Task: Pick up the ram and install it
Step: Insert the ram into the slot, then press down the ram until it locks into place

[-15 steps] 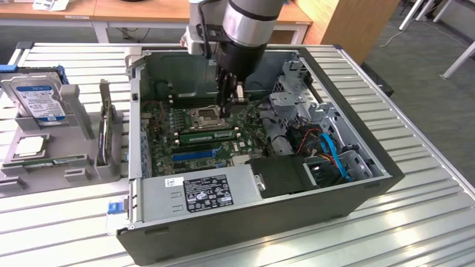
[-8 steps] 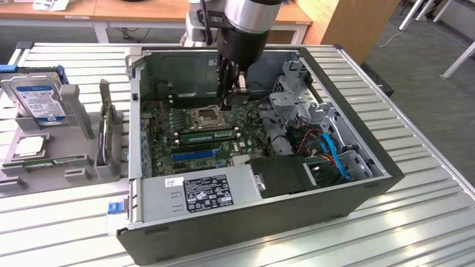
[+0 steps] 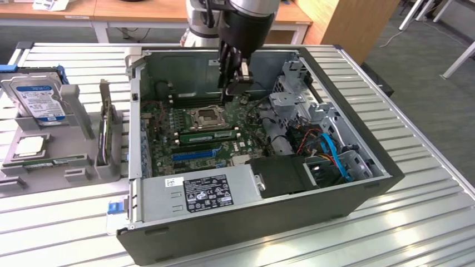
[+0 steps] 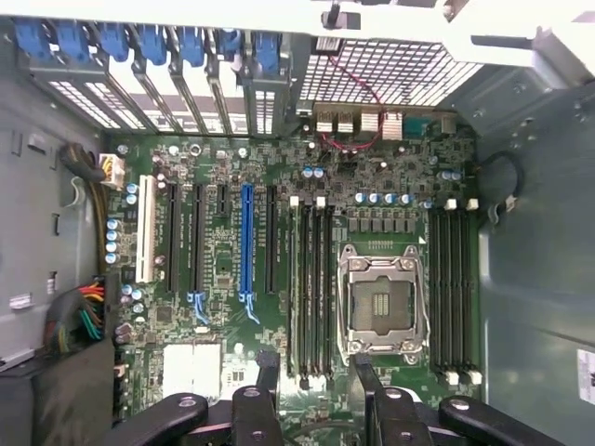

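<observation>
Nearest, lower left of the exterior view: ram [image 3: 53,162] flat in the grey holder [image 3: 80,114] on the surface [image 3: 59,222]. Farther back, upper centre: end effector [image 3: 236,83] open, empty, low inside the computer case [image 3: 260,222]. Could clip the case wall if swung sideways towards the holder without rising.

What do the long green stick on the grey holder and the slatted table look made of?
Long thin green ram stick: probably matte circuit-board laminate, going by its flat green face. Slatted silver table: likely bare aluminium; ribbed slats shine under the light.
</observation>
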You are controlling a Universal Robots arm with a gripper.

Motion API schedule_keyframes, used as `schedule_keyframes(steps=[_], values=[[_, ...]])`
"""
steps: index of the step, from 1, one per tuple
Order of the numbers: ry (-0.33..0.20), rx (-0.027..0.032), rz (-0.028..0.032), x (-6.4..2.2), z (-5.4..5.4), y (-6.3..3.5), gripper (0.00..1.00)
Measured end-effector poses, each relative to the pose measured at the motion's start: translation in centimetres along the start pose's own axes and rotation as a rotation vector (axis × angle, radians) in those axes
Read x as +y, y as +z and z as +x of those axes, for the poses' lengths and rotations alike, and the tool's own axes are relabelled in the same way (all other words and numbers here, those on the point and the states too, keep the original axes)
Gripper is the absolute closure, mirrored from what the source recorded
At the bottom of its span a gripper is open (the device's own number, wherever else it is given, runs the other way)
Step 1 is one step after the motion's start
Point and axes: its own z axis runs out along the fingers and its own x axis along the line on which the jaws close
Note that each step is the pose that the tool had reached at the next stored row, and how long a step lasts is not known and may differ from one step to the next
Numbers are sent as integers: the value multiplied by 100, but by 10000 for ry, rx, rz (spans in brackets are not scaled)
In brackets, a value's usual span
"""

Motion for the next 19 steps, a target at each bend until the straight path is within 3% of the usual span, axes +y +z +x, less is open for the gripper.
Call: schedule_keyframes(steps=[15,17,19], values=[[0,0,0,1,-1,-15,57],[0,0,0,1,-1,-15,59],[0,0,0,1,-1,-15,71]])
